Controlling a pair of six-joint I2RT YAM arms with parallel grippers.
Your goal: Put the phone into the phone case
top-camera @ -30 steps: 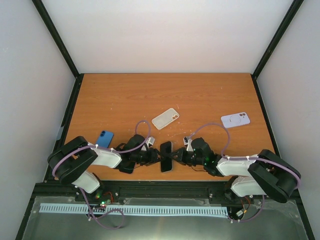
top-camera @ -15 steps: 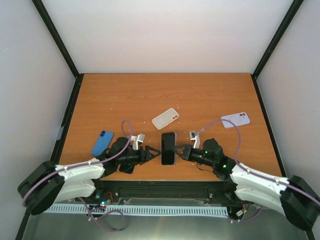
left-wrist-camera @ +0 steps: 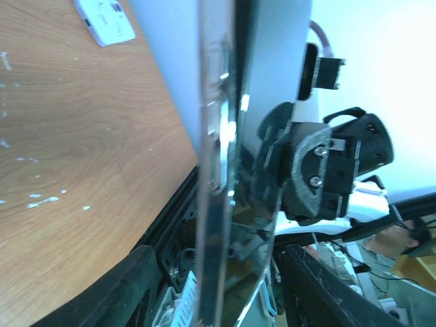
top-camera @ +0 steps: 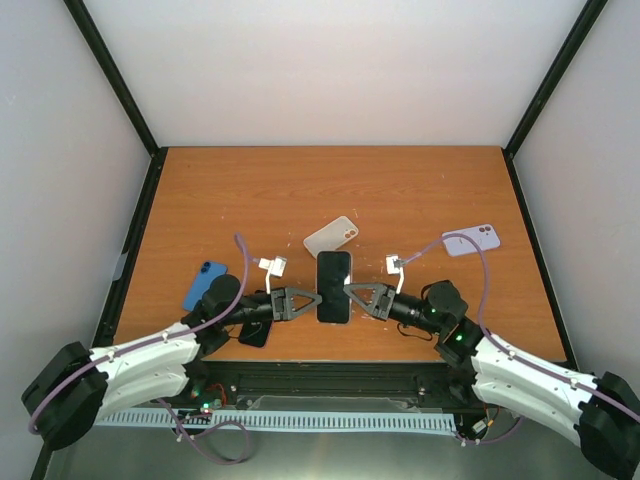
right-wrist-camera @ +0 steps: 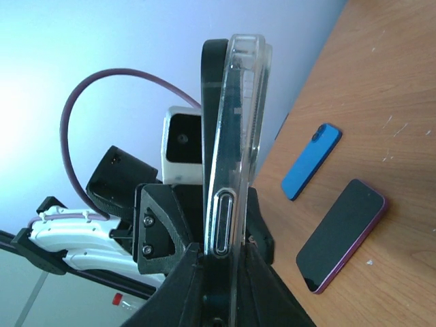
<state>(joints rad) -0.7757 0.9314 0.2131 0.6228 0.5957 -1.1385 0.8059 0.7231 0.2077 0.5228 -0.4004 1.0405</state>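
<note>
Top external: saw phone (top-camera: 334,287) screen-up over the near middle of the table (top-camera: 300,190), long axis pointing away from the arm bases. Found left gripper (top-camera: 314,299) at its left edge and right gripper (top-camera: 352,292) at its right edge, tips facing each other. Couldn't read either jaw gap from up here. Counted loose items on the wood: translucent case (top-camera: 331,237) just beyond the phone, pale case (top-camera: 471,240) well off to the right, blue phone (top-camera: 205,285) off to the left, dark phone (top-camera: 253,334) partly under the left arm.

Left wrist: saw the phone edge-on, running up the frame between own fingers (left-wrist-camera: 129,286). Found them spread apart with a gap showing beside the phone, so no clamp. Spotted the right gripper on the opposite side and the pale case on the table, top left.

Right wrist: saw the phone edge-on with a clear case (right-wrist-camera: 246,102) flat against one face. Couldn't tell whether it was fully seated. Found own fingers (right-wrist-camera: 185,286) closed tight on the pair. Spotted the left gripper behind. Saw the blue phone and the dark phone, magenta rim visible, lying flat on the table to the right, near each other but apart.
</note>
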